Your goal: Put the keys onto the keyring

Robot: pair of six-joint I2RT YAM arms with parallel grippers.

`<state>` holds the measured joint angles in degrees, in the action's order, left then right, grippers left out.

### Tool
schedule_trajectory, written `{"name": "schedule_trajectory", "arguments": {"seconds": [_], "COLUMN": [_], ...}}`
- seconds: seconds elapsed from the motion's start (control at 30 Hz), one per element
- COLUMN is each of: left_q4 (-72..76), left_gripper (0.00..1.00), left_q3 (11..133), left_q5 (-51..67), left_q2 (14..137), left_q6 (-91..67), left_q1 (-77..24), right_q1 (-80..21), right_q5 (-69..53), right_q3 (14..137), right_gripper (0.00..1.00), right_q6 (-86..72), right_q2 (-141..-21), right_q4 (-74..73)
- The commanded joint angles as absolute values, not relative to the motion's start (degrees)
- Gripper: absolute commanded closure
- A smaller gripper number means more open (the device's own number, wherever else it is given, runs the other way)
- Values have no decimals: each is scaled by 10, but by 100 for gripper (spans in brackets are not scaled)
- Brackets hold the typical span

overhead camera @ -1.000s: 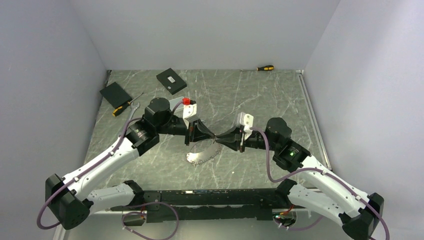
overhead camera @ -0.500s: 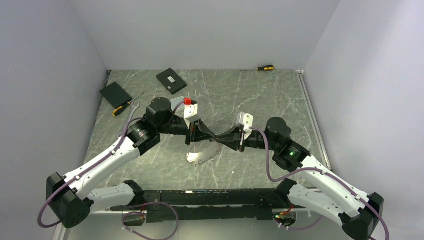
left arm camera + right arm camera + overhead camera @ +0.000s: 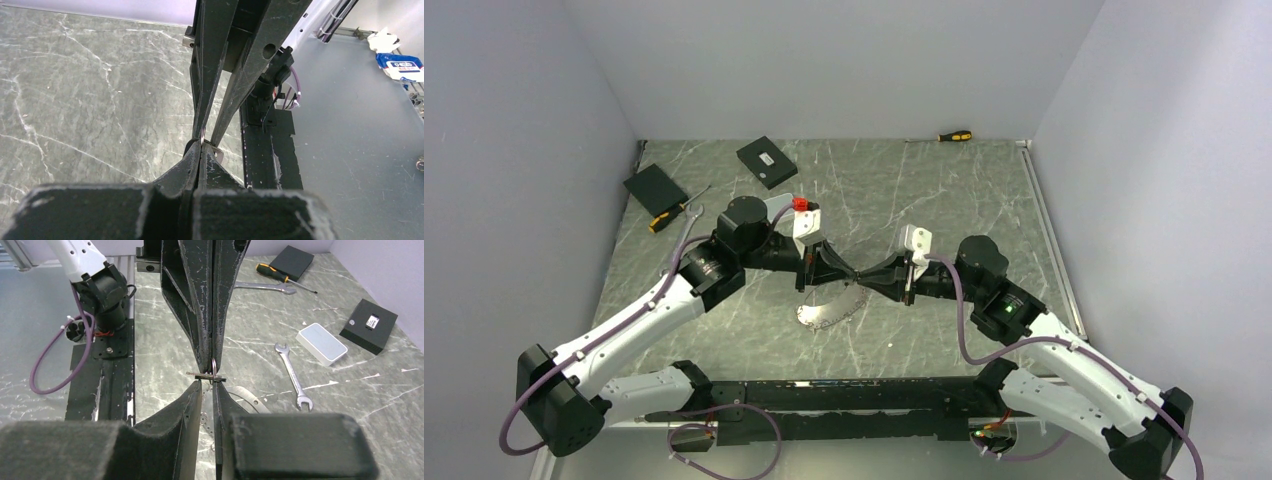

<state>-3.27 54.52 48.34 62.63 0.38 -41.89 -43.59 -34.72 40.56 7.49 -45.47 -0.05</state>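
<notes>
Two grippers met above the grey marbled table (image 3: 944, 200); left gripper's (image 3: 211, 359) fingers clamped a small silver wire ring (image 3: 213, 365) steady; right gripper's (image 3: 208, 386) fingers, narrowly apart, waited under the thin silver key (image 3: 197, 374) there, probably for threading.

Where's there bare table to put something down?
Bare marble: the right side, between the right arm and the side rail; and the far middle, between the labelled black box and the far screwdriver. Crowded: the centre, where the left gripper and right gripper meet by the silvery keyring.
</notes>
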Motion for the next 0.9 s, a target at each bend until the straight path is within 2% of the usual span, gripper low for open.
{"name": "schedule_trajectory", "arguments": {"seconds": [0.0, 0.3, 0.53, 0.87], "left_q4": [-20, -19, -13, -11], "left_gripper": [100, 100, 100, 100], "left_q3": [543, 542, 541, 537], "left_q5": [485, 485, 487, 487], "left_q2": [617, 619, 620, 620], "left_q6": [6, 4, 4, 4], "left_q1": [-423, -424, -424, -425], "right_q1": [-437, -437, -438, -438], "right_q5": [-341, -339, -337, -322], "right_q3": [437, 440, 438, 435], "right_gripper": [81, 81, 92, 92], "right_q6": [77, 75, 73, 56], "right_q2": [-445, -448, -449, -450], "right_q4": [13, 14, 15, 28]}}
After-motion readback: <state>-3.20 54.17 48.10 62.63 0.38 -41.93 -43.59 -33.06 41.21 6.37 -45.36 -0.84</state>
